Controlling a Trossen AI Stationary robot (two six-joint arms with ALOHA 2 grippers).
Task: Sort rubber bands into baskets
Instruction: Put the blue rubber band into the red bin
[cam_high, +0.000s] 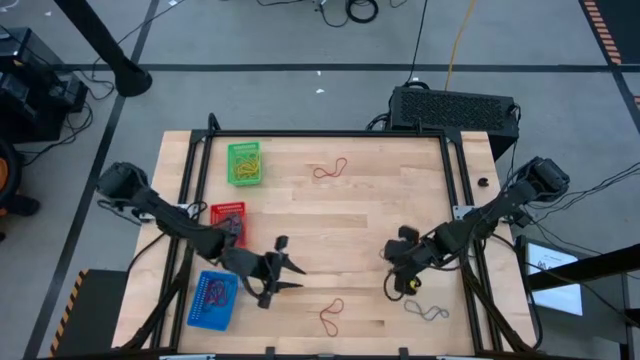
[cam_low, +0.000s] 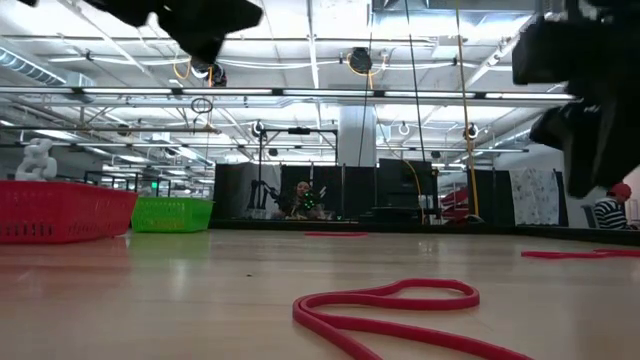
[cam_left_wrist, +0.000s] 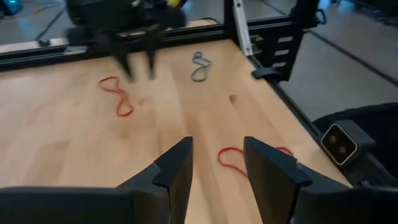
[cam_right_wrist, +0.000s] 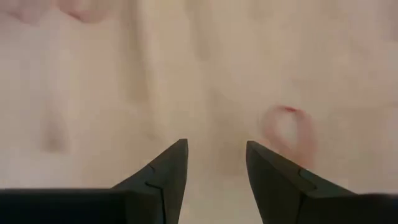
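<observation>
Targeting the red rubber band (cam_high: 331, 317) lying near the table's front edge (cam_high: 330, 352), right of the blue basket (cam_high: 212, 301), we hover our left gripper (cam_high: 292, 277) open and empty beside it, risking the thin loop slipping between the fingers if we close too high.

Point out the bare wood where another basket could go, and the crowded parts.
Free: the wide wood between the green mesh basket, the far red rubber band and the right tool.

Crowded: the left edge, where the red mesh basket, blue mesh basket and left tool cluster.
</observation>
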